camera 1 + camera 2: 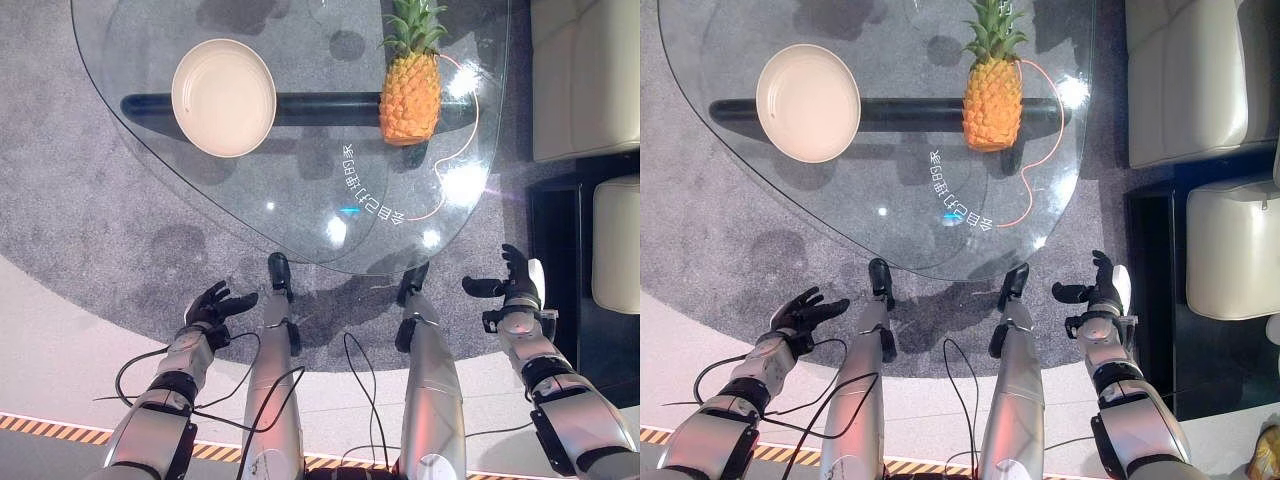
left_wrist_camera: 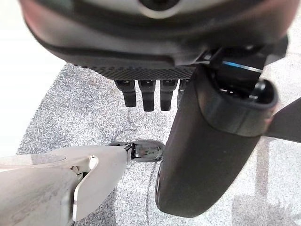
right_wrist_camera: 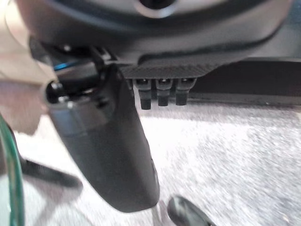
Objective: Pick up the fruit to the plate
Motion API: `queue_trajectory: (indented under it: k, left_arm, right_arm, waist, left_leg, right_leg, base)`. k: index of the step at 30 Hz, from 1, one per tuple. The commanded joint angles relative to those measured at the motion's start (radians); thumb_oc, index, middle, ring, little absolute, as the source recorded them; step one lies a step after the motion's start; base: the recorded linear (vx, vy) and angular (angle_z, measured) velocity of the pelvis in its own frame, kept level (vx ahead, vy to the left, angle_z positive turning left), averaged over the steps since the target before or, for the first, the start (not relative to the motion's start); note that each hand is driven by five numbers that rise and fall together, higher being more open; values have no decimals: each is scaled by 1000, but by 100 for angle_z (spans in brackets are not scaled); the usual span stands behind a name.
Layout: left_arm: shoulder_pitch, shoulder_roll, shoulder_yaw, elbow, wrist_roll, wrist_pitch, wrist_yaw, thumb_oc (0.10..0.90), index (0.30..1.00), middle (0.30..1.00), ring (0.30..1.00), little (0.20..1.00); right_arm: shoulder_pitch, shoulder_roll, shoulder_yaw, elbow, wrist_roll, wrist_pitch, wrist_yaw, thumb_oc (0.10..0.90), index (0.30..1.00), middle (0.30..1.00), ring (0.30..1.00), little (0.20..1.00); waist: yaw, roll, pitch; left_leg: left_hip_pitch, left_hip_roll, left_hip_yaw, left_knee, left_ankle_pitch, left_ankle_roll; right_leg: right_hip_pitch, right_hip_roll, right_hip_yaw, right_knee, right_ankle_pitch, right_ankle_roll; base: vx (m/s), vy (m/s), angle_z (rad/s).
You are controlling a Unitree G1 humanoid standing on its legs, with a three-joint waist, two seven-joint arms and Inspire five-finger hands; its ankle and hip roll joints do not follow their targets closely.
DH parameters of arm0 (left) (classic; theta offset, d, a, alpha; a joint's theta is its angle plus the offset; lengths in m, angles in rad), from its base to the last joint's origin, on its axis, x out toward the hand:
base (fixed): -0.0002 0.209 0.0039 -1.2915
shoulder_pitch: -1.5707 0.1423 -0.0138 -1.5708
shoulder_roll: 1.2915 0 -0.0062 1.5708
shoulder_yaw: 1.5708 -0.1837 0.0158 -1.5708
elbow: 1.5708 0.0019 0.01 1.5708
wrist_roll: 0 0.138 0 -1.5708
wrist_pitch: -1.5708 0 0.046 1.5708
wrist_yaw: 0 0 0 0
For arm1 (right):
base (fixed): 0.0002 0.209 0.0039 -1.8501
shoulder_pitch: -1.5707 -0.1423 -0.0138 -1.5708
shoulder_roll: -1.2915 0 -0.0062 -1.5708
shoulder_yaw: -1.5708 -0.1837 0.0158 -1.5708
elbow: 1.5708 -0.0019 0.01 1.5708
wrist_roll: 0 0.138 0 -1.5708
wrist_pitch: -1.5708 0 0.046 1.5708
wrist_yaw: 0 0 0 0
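The left hand (image 1: 212, 305) hangs low beside the glass table (image 1: 130, 150), fingers relaxed and apart, holding nothing. On the table, the cream plate (image 1: 223, 97) lies empty, with the pineapple (image 1: 410, 95) well apart to its right. It looks heavy, stiff and rough-skinned; the body offers firmer purchase than the spiky crown. The right hand (image 1: 507, 282) is moving, spread wide, empty.

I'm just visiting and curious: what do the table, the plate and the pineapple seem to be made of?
The table looks like clear glass: the grey carpet shows through it and lights glint off it. The plate seems glazed ceramic or plastic, cream and smooth. The pineapple has a scaly orange skin and green crown; real or imitation, I cannot tell.
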Motion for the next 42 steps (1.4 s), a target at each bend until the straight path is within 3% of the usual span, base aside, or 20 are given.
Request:
queue_trajectory:
  k: [1,9,14,18,27,42]
  left_arm:
    - [61,59,-13,33,-27,-40,2,800,900,900,900,900]
    - [81,47,-31,21,-33,-54,13,800,900,900,900,900]
    - [86,39,-40,8,-39,-65,18,800,900,900,900,900]
    - [89,27,-43,10,-41,-72,21,800,900,900,900,900]
    - [93,10,-33,17,-25,-81,7,800,900,900,900,900]
    - [111,-32,-37,11,15,-88,0,800,900,900,900,900]
  right_arm:
    - [48,-105,-84,-58,103,-66,-171,800,900,900,900,900]
    - [9,-152,-146,-228,155,-161,-325,800,900,900,900,900]
    - [-25,-170,-103,-454,109,-155,-451,800,900,900,900,900]
    - [-41,-173,-95,-569,56,-165,-483,800,900,900,900,900]
    - [-115,-165,-24,-816,-46,-125,-474,800,900,900,900,900]
    - [-141,-77,52,-1007,-35,-61,-401,800,900,900,900,900]
  waist:
    - [6,-12,-17]
    - [3,-10,-17]
    - [-5,-12,-17]
    - [-10,-10,-17]
    - [-4,-3,-17]
    - [4,21,-17]
  left_leg:
    - [-75,0,-85,187,-126,-19]
    - [-73,-1,-82,177,-125,-19]
    - [-68,-6,-80,163,-119,-19]
    - [-59,-9,-76,150,-115,-18]
    - [-37,-14,-69,122,-101,-17]
    - [3,-17,-46,75,-74,-16]
  right_leg:
    - [-39,-28,30,57,-18,43]
    - [-41,-33,21,48,-8,45]
    - [-39,-33,16,36,-2,43]
    - [-31,-34,13,25,-2,44]
    - [-11,-38,3,12,-4,44]
    - [16,-44,1,-11,-3,37]
  base:
    - [0,0,0]
    - [0,0,0]
    - [-9,24,0]
    - [-5,42,1]
    - [0,13,1]
    - [2,4,0]
